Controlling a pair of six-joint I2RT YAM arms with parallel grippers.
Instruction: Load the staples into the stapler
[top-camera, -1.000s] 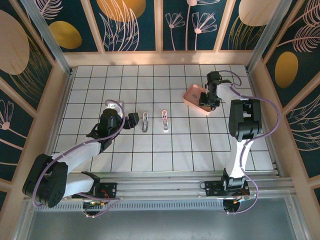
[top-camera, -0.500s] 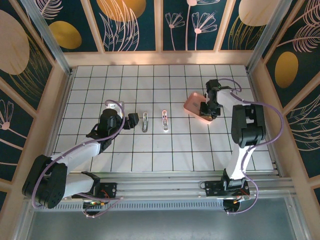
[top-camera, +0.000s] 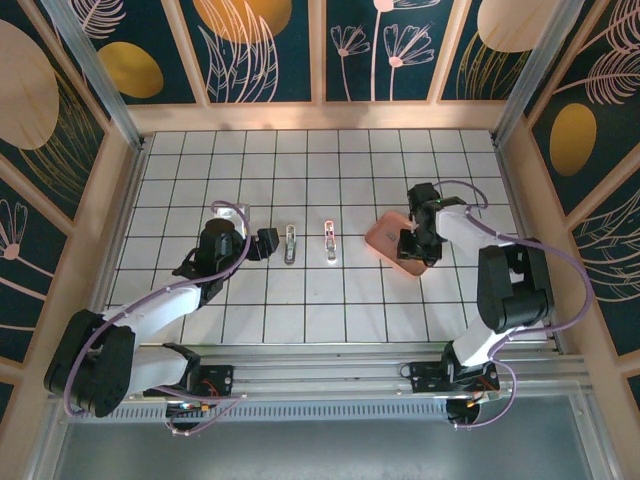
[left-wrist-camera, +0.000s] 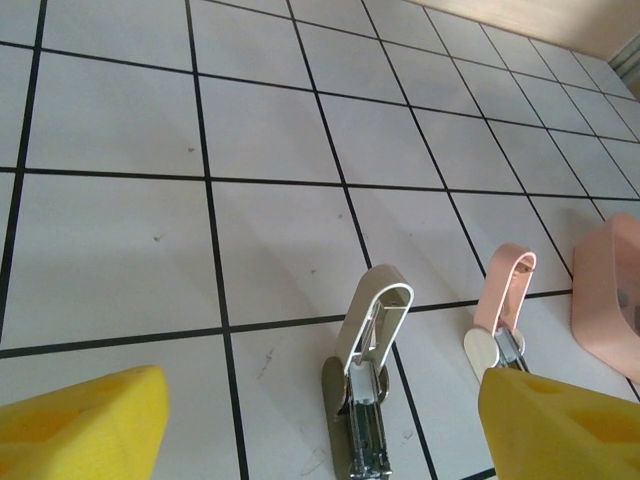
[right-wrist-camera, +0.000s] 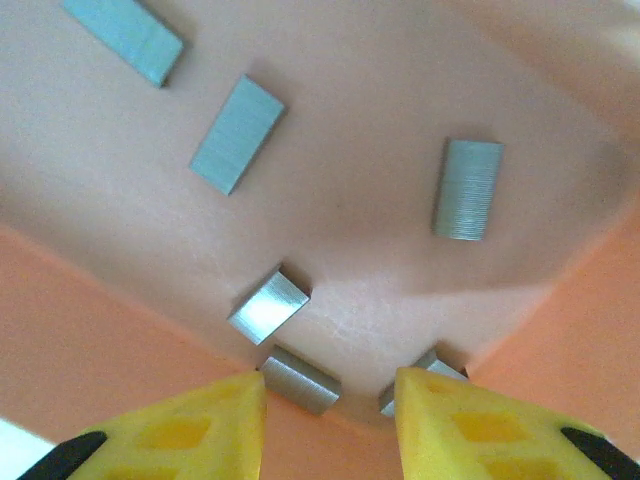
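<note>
The whitish stapler (left-wrist-camera: 364, 400) lies open on the tiles, lid (left-wrist-camera: 377, 312) flipped up and metal rail bare; from above the stapler (top-camera: 290, 243) is just right of my left gripper (top-camera: 266, 242). That left gripper (left-wrist-camera: 320, 440) is open, with its yellow fingertips (left-wrist-camera: 85, 430) either side of the stapler's near end, touching nothing. My right gripper (top-camera: 415, 247) reaches down into the pink tray (top-camera: 381, 235). Several staples strips lie inside; one strip (right-wrist-camera: 299, 380) sits between the parted jaws of the right gripper (right-wrist-camera: 330, 420), near the left fingertip (right-wrist-camera: 190, 430), unclamped.
A second, pink stapler (top-camera: 330, 240) lies one tile right of the whitish one and shows again (left-wrist-camera: 505, 300) in the left wrist view. Other staple strips (right-wrist-camera: 468, 188) (right-wrist-camera: 238, 135) are scattered over the tray floor. Wooden walls (top-camera: 320, 115) ring the tiled table.
The pink tray has slid about a tile toward the near edge, with my right gripper still inside it. The left arm and both staplers have stayed put.
</note>
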